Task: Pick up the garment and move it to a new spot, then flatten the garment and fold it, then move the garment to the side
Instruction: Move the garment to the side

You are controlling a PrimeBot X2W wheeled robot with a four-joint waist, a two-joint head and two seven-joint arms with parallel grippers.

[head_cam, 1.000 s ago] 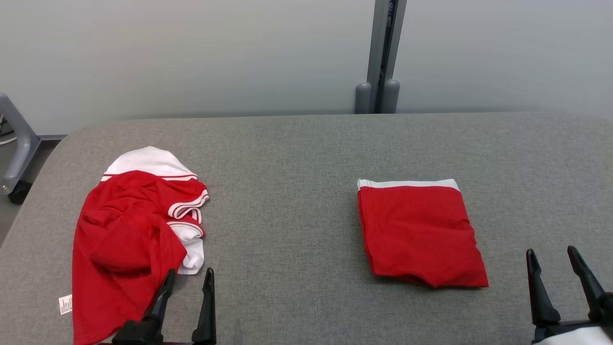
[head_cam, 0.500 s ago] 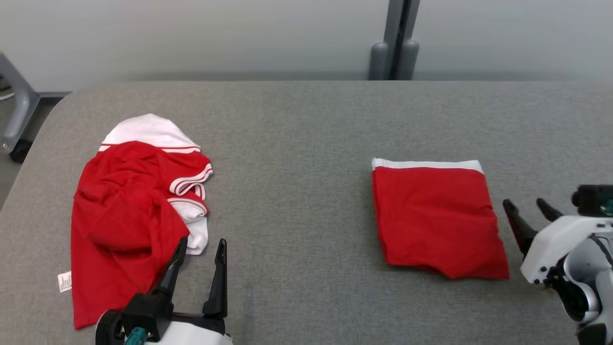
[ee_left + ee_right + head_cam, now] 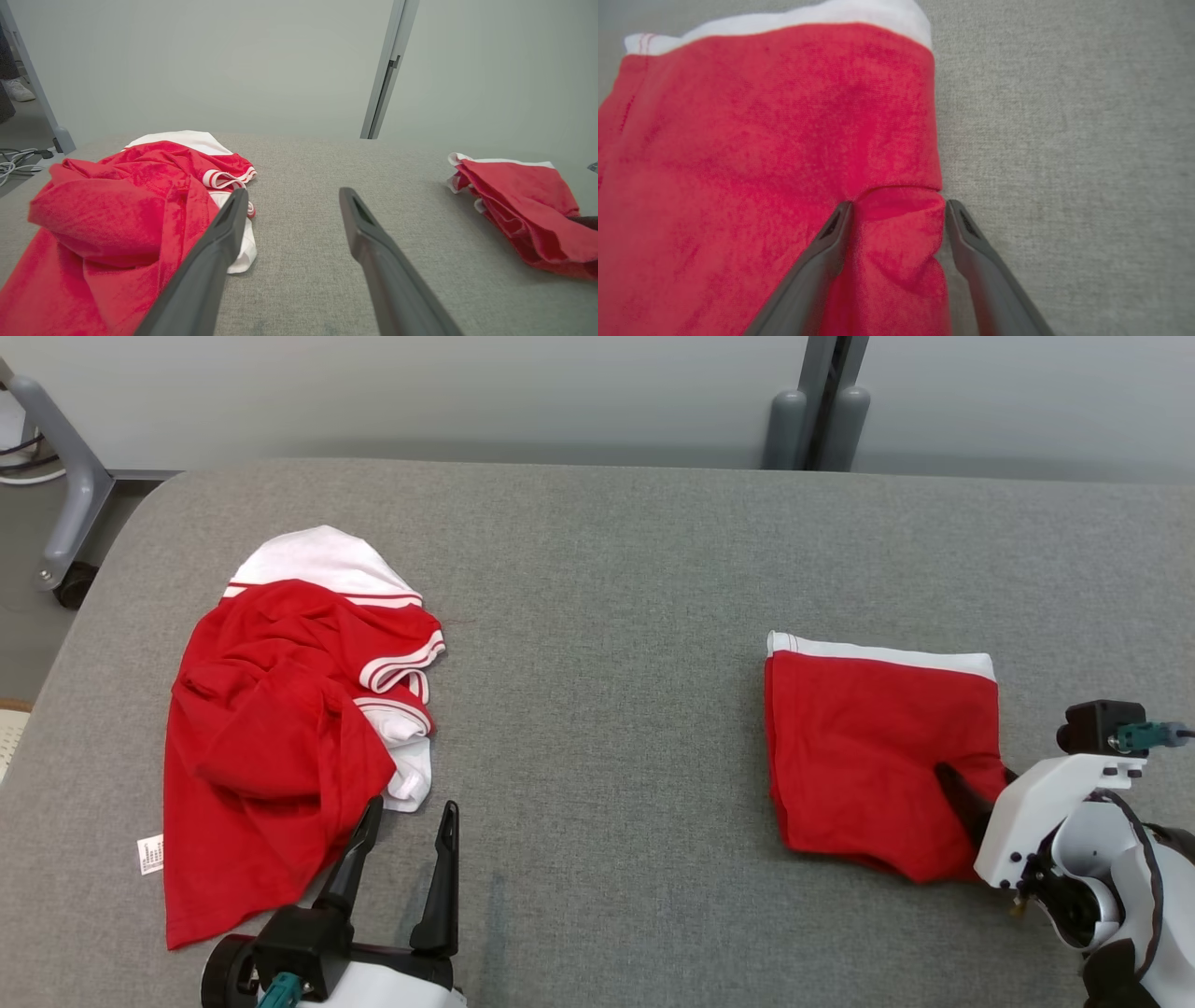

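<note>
A folded red garment (image 3: 868, 756) with a white band along its far edge lies on the right of the grey table (image 3: 607, 616). My right gripper (image 3: 980, 784) is open at its right edge. In the right wrist view the gripper (image 3: 899, 207) straddles that edge of the folded garment (image 3: 761, 163): one finger rests on the cloth, the other stands beside it over the table. A crumpled red and white garment (image 3: 280, 728) lies at the left. My left gripper (image 3: 406, 835) is open just right of its near corner, nothing between its fingers (image 3: 292, 196).
A grey post (image 3: 817, 401) stands behind the table against the pale wall. A grey wheeled frame leg (image 3: 65, 495) stands off the table's far left corner. Bare table cloth stretches between the two garments (image 3: 303, 177).
The head camera has dipped and shifted. My right gripper has swung left from beside the folded garment onto its right edge. The left gripper stays by the crumpled garment.
</note>
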